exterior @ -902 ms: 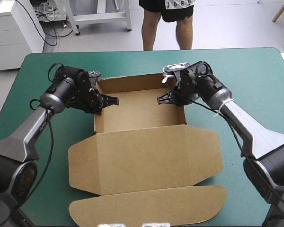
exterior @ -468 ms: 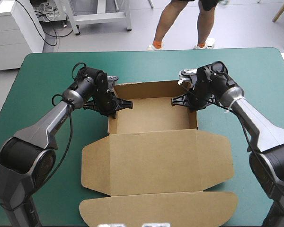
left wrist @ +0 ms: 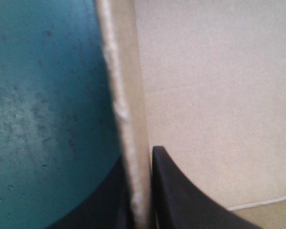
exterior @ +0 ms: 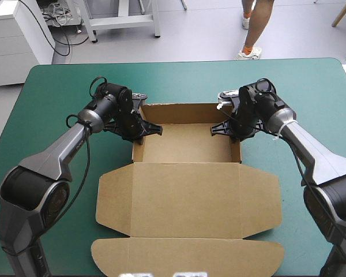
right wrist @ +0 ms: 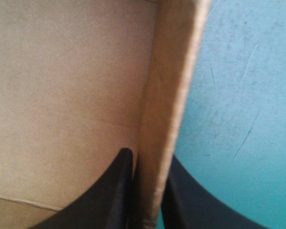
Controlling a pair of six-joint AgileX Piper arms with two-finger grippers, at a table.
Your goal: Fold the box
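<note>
The brown box point(exterior: 187, 144) sits mid-table as an open tray with raised walls, and its lid point(exterior: 187, 202) lies flat toward the near edge. My left gripper point(exterior: 143, 130) is opening around the tray's left wall point(left wrist: 128, 119), one black finger point(left wrist: 181, 191) inside the tray and one outside. On the opposite side, my right gripper point(exterior: 228, 130) is opening around the right wall point(right wrist: 169, 95), its inner finger point(right wrist: 112, 191) against the tray's inside face. The tray floor point(right wrist: 62, 86) fills the space beside that finger.
Bare teal-green cover point(exterior: 57, 92) surrounds the box on the left, right and far sides. The lid's rounded flap point(exterior: 187, 257) reaches close to the table's near edge.
Both grippers carried the box to the right across the table earlier, then a little toward the near edge just before now. Each is now opening around its wall.
</note>
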